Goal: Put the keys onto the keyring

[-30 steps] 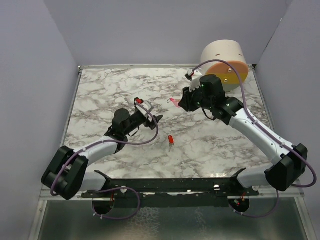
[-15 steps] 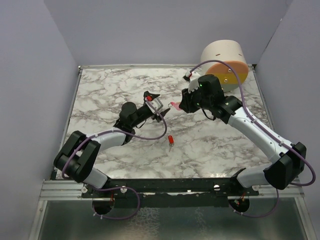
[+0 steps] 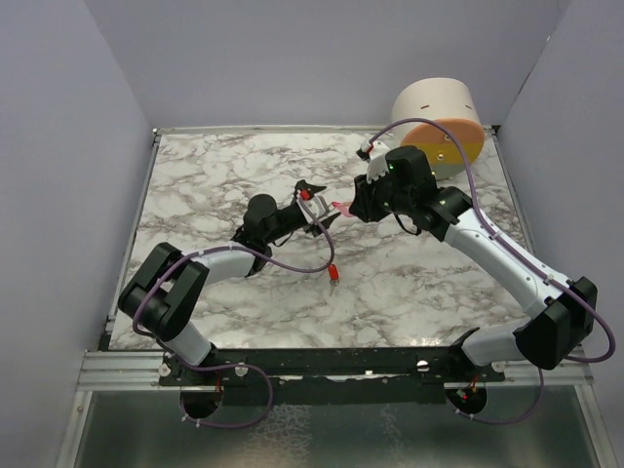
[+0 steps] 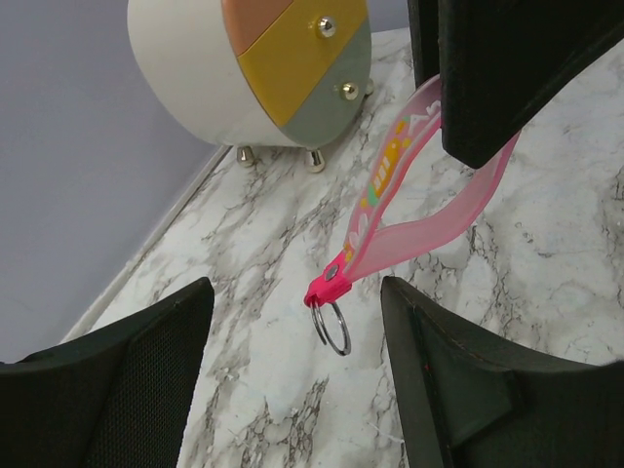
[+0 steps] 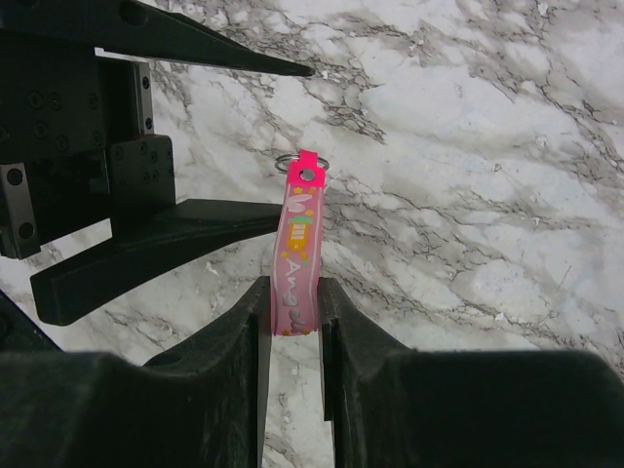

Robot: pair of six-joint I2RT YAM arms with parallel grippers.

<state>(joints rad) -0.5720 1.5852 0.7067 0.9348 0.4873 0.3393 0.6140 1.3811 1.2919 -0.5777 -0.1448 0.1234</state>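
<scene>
My right gripper (image 5: 292,292) is shut on the pink strap (image 5: 296,244) of the keyring and holds it above the table, with the thin metal ring (image 5: 291,162) hanging at the free end. In the top view the right gripper (image 3: 355,207) holds the strap (image 3: 341,206) at table centre. My left gripper (image 3: 317,207) is open and empty, and faces the strap. In the left wrist view the ring (image 4: 333,328) hangs between the left gripper's (image 4: 295,292) open fingers without touching them. The red-headed key (image 3: 333,274) lies on the marble, nearer than both grippers.
A round cream drawer box (image 3: 439,122) with an orange front stands at the far right corner and also shows in the left wrist view (image 4: 253,68). The marble top (image 3: 224,166) has grey walls on three sides.
My left arm has reached right and forward, bringing its open jaws to either side of the hanging ring. The right gripper, the strap and the key have stayed in place.
</scene>
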